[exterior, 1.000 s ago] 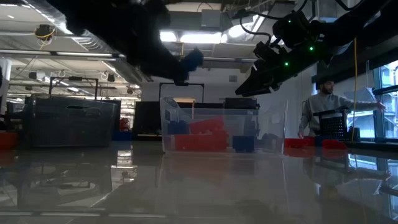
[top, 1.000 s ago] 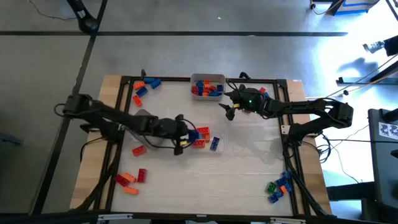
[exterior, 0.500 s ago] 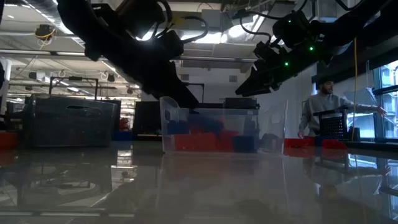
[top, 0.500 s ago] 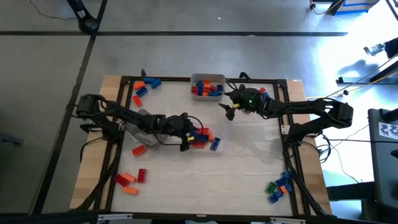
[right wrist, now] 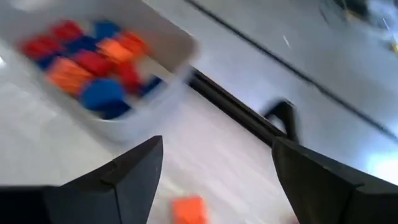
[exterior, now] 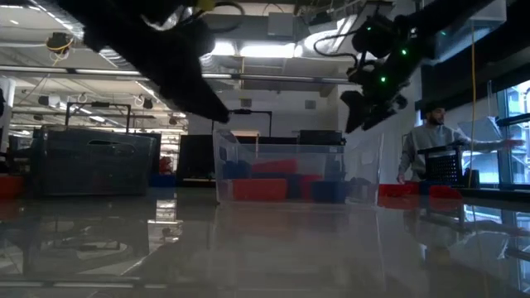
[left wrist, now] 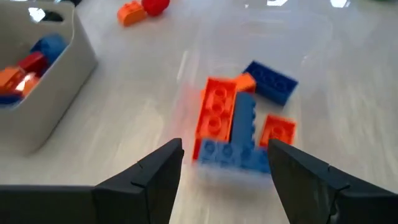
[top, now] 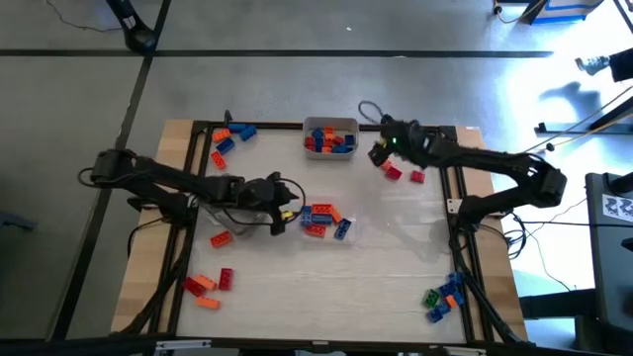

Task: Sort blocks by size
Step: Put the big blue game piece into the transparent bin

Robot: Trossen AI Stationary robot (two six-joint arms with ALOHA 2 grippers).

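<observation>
The left gripper [top: 287, 212] hovers with fingers [left wrist: 152, 171] spread and empty, just beside a small cluster of orange and blue studded plastic blocks [top: 323, 218] lying mid-table [top: 396, 267] inside a clear plastic tray [exterior: 298, 172]. The right gripper [top: 377, 153] — fingers apart, holding nothing — hangs near the white bin of red, orange and blue blocks [top: 329, 138] at the far edge. More loose blocks lie in scattered groups near the table's corners.
</observation>
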